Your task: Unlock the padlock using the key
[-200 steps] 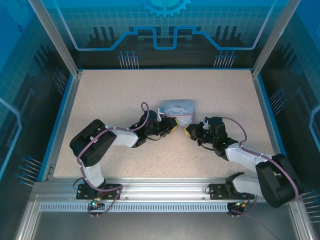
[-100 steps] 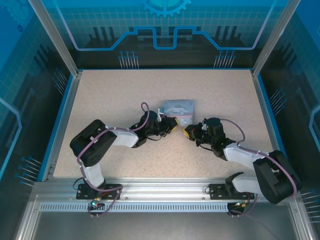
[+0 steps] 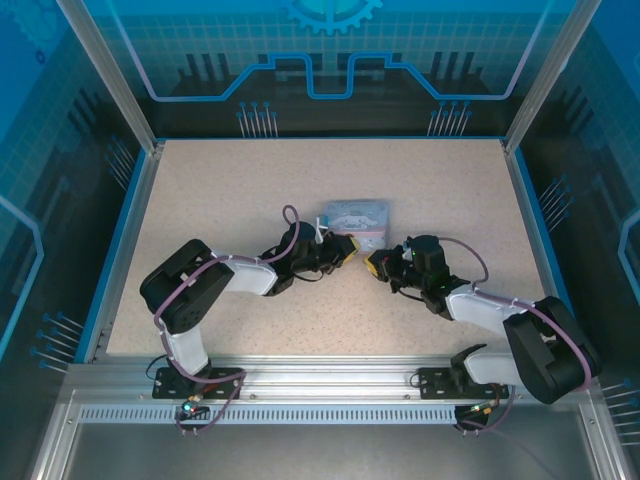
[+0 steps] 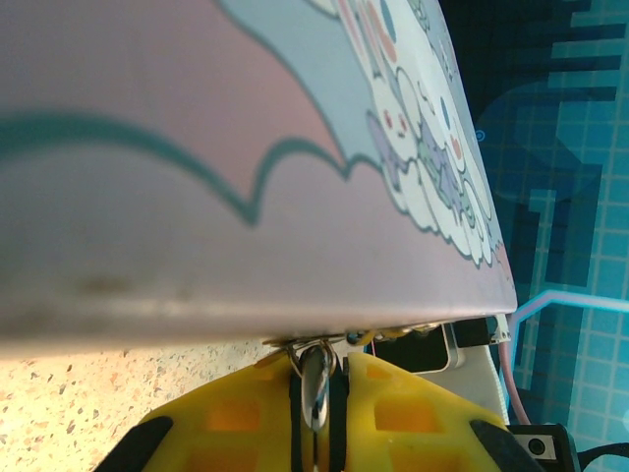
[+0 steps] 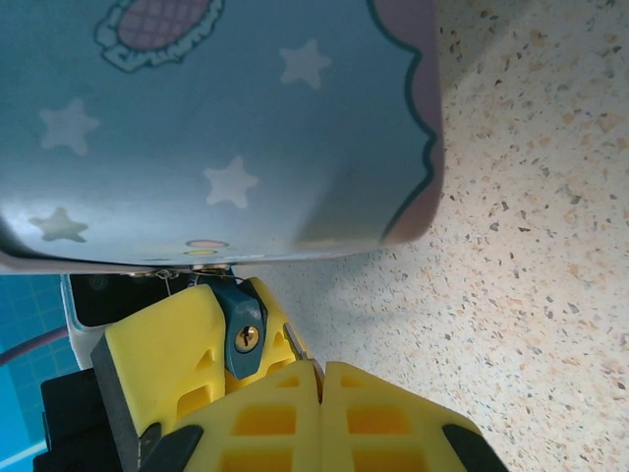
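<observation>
**Item: padlock** (image 5: 243, 336). Teal body, with the brass keyhole turned toward the right wrist camera. It is hung at the near edge of the cartoon-printed tin (image 3: 358, 215), near the middle of the table. It is clamped between the yellow fingers (image 5: 162, 344) of the left gripper (image 3: 347, 247), which are closed tight on it.

**Item: key** (image 5: 292, 343). A thin grey sliver is seen just right of the keyhole and apart from it. It is judged to be pinched in the right gripper (image 3: 377, 262), whose fingers are pressed together with only a seam between them. No entry into the keyhole is seen.

**Change noted.** Over the last second the right gripper has been edged slightly left, toward the left gripper, and its forearm has been swung along with it. The left arm and the tin are found unmoved. This is read as the last closing of the key on the lock, with insertion not yet done.

**Edges and room.** The tin's near wall stands just beyond the lock, so little room is left on the far side. The two grippers are set almost tip to tip. Bare speckled table (image 3: 230, 190) is left on the near, left and right sides, and its blue border is kept well apart from the work. Withdrawal toward the near side is judged the freest path.
</observation>
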You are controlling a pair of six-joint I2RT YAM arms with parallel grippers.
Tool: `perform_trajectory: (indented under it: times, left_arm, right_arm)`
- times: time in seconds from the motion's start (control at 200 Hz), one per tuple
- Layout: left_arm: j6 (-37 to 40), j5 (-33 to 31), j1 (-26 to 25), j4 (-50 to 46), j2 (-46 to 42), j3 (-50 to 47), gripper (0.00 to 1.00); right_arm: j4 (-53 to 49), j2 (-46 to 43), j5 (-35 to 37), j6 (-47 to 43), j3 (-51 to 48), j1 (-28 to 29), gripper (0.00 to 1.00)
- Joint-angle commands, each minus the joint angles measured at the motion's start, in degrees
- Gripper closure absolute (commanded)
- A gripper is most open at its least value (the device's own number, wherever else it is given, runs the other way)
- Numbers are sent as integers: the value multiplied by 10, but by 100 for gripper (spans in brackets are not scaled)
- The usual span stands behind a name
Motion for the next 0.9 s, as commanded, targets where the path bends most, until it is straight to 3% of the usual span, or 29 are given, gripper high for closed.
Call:
perform_trajectory:
  times: [0.0, 0.895]
  left_arm:
    - [-7, -5, -5, 32, 3, 1, 100]
    - [-7, -9, -11, 36, 8, 0, 100]
  right_arm:
    - [13, 2, 5, 5, 15, 7, 100]
    - [0, -11, 4, 2, 23, 4, 100]
